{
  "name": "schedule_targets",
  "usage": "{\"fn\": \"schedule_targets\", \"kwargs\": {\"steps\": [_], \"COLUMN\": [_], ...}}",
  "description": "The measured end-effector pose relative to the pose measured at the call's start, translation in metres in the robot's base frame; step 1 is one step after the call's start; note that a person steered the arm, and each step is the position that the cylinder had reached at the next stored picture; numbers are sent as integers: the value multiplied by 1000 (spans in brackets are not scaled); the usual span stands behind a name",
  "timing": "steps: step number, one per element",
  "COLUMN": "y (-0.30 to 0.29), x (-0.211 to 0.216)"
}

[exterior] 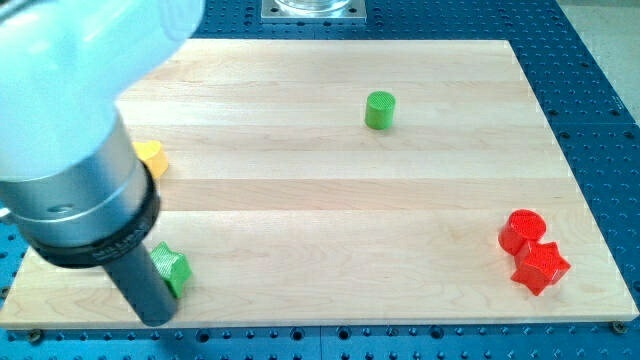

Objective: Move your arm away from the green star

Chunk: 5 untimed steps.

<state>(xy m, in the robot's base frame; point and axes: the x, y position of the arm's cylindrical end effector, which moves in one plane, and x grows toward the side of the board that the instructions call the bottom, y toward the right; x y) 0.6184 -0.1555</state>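
Note:
The green star (174, 268) lies near the view's bottom left corner of the wooden board (340, 180), partly hidden by my rod. My tip (157, 318) rests on the board just below and slightly left of the star, touching or nearly touching it. A green cylinder (380, 109) stands at the upper middle. A yellow block (151, 156) peeks out at the left, its shape mostly hidden behind the arm.
A red cylinder (522, 231) and a red star (541, 267) sit close together near the view's bottom right. The large arm body (70, 120) covers the view's upper left. The board's bottom edge runs just under my tip.

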Motion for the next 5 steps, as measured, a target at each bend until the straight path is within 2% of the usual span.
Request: {"fn": "schedule_targets", "kwargs": {"steps": [2,3,4,5], "y": [15,77,167,259], "x": [-38,-42,-60,-97]}}
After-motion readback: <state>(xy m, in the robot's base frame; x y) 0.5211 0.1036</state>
